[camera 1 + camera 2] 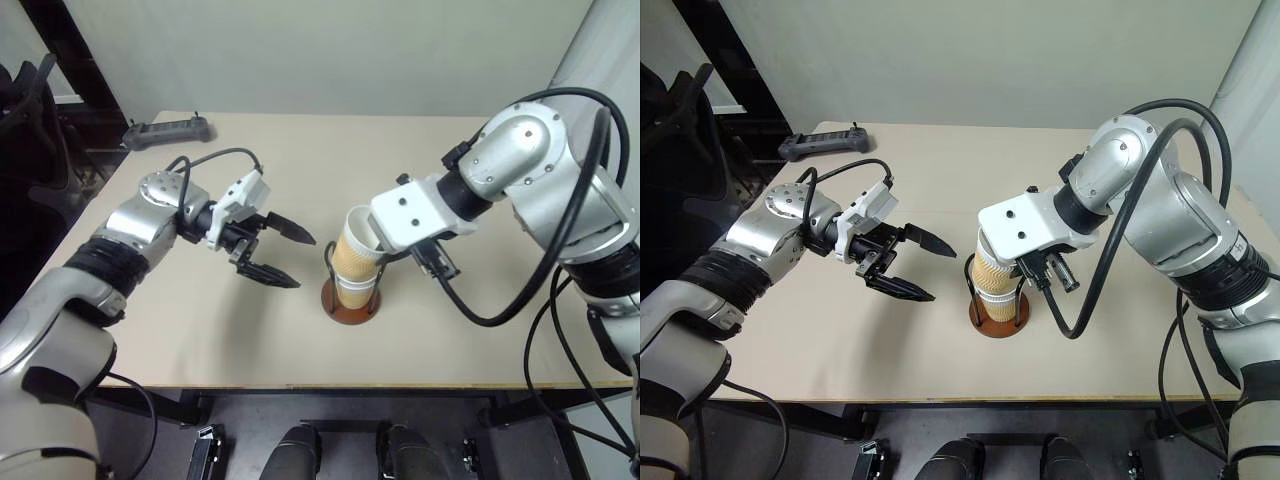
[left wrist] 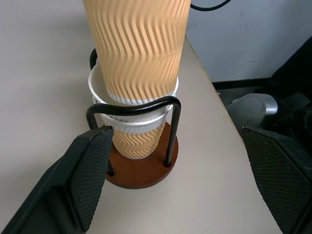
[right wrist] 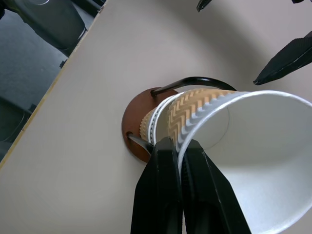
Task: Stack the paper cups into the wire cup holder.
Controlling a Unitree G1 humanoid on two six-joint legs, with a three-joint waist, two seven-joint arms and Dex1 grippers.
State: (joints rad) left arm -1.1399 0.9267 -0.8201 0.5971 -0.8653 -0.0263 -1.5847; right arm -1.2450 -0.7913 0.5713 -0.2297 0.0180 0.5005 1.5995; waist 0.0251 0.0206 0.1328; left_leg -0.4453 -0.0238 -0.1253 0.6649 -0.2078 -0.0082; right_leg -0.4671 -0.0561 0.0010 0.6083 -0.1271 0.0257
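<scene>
The wire cup holder (image 1: pixel 351 300) stands near the front edge of the table (image 1: pixel 200 350), with two paper cups (image 2: pixel 130 129) already nested between its loops. The right gripper (image 3: pixel 179 161) is clamped on the rim of the top cup (image 1: pixel 357 248), one finger inside and one outside, and the cup sits partly inserted and tilted. To seat it well, bring the cup upright over the stack, press straight down until the rims meet, then release. The left gripper (image 1: pixel 272 253) hangs beside the holder with jaws spread wide, empty. A black controller (image 1: pixel 168 131) lies at the far corner.
</scene>
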